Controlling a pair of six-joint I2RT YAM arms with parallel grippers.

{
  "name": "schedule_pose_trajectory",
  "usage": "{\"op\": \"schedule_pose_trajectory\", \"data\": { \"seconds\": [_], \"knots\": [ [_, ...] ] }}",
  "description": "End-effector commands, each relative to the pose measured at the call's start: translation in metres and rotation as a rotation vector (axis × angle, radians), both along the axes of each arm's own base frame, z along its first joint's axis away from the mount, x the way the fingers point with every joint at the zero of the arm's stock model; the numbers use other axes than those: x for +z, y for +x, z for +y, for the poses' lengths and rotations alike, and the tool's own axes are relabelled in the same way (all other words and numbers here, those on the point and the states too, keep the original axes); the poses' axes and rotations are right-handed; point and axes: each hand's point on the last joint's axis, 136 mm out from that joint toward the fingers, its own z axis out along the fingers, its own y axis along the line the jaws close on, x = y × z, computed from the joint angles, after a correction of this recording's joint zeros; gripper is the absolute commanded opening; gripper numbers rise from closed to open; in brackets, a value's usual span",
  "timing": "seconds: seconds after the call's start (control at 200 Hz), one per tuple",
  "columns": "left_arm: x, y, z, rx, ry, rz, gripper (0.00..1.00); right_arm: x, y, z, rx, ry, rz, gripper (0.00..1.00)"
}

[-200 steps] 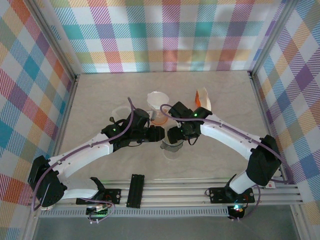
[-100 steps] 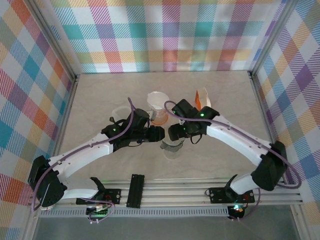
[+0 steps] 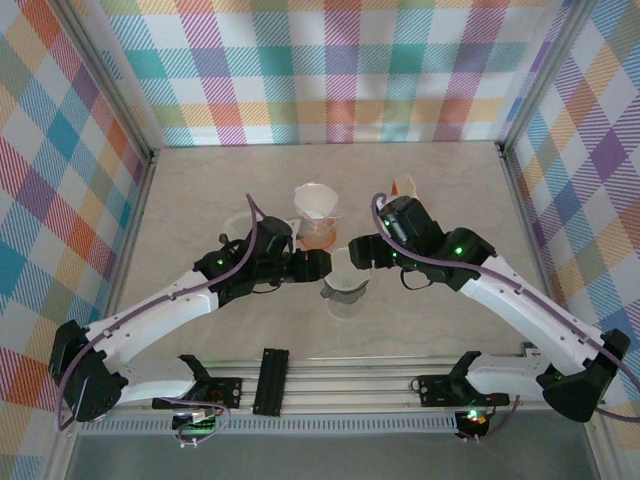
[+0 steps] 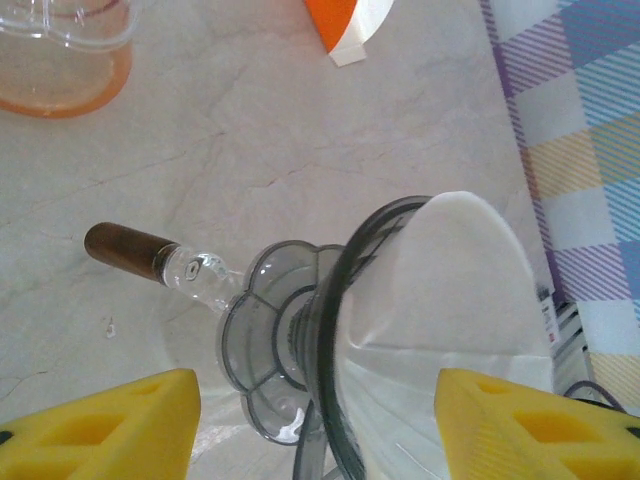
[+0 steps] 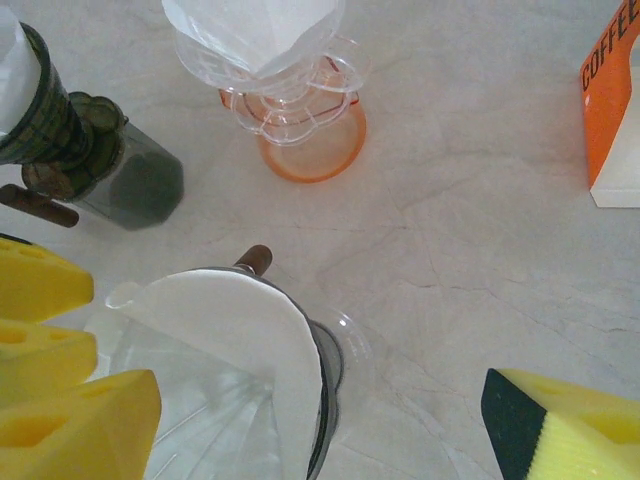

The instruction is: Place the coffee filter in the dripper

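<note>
The only legible writing is on an orange-and-white box (image 5: 610,120) beyond the smoky dripper (image 3: 345,288) and to its right. It reads "COFFE" in black capitals before the frame edge cuts it off. No other brand or label can be read.

The coffee filter (image 4: 450,290) sits inside the smoky dripper as a white cone, its edge rising above the dark rim. Under the dripper is a glass vessel with a brown handle (image 4: 125,245) sticking out to one side.

The left gripper (image 4: 315,400) is just left of the dripper, its yellow fingertips spread wide and holding nothing. The right gripper (image 5: 320,400) is close on the dripper's far right, also spread and empty. Whether either one touches the glass is unclear.

Just behind the smoky dripper stands a clear dripper (image 3: 315,212) on an orange foot, with a white filter (image 5: 255,30) of its own.

Everything rests on a counter (image 3: 200,190) of pale beige marble look with thin veins. Pastel plaid walls (image 3: 330,70) in teal, pink, orange, purple and yellow stand behind the dripper and on both sides. An aluminium rail (image 3: 350,385) runs on its near side.
</note>
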Motion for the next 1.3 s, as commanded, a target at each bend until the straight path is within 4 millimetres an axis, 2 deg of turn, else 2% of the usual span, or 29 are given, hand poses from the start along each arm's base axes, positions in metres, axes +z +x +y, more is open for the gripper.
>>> {"op": "schedule_pose_trajectory", "data": {
  "seconds": [0.0,0.105,0.205,0.375,0.51,0.63,0.77,0.895,0.98,1.1,1.2,1.295],
  "knots": [
    [0.021,-0.003,-0.001,-0.002,-0.049,-0.051,0.66,0.009,0.004,-0.001,-0.017,0.030,-0.056,0.85],
    [0.029,-0.003,0.011,0.029,-0.049,-0.059,0.66,0.011,0.004,-0.006,-0.032,0.037,-0.075,0.86],
    [0.040,0.001,0.037,0.107,-0.063,-0.079,0.66,0.010,0.002,-0.007,-0.032,0.047,-0.081,0.86],
    [0.037,0.014,0.108,0.338,-0.006,-0.063,0.65,0.004,0.001,-0.005,-0.020,0.063,-0.081,0.87],
    [0.043,0.014,0.167,0.539,-0.005,-0.075,0.63,0.001,-0.001,-0.004,-0.006,0.064,-0.082,0.87],
    [0.046,0.016,0.203,0.671,-0.027,-0.078,0.62,0.004,-0.004,-0.007,-0.002,0.087,-0.101,0.87],
    [0.016,0.030,0.241,0.822,-0.046,0.010,0.54,0.004,-0.008,-0.011,-0.002,0.100,-0.116,0.87],
    [-0.025,0.038,0.273,0.968,-0.109,0.094,0.47,0.005,-0.012,-0.014,-0.005,0.117,-0.126,0.88],
    [-0.052,0.046,0.274,0.999,-0.149,0.142,0.44,0.007,-0.014,-0.015,-0.002,0.134,-0.131,0.87],
    [-0.086,0.060,0.278,1.034,-0.180,0.194,0.31,0.008,-0.017,-0.016,0.003,0.140,-0.133,0.88],
    [-0.099,0.080,0.273,1.003,-0.239,0.198,0.23,0.007,-0.018,-0.016,0.006,0.141,-0.128,0.88],
    [-0.114,0.088,0.270,0.997,-0.250,0.235,0.08,0.005,-0.018,-0.016,0.005,0.146,-0.124,0.88]
  ]
}}
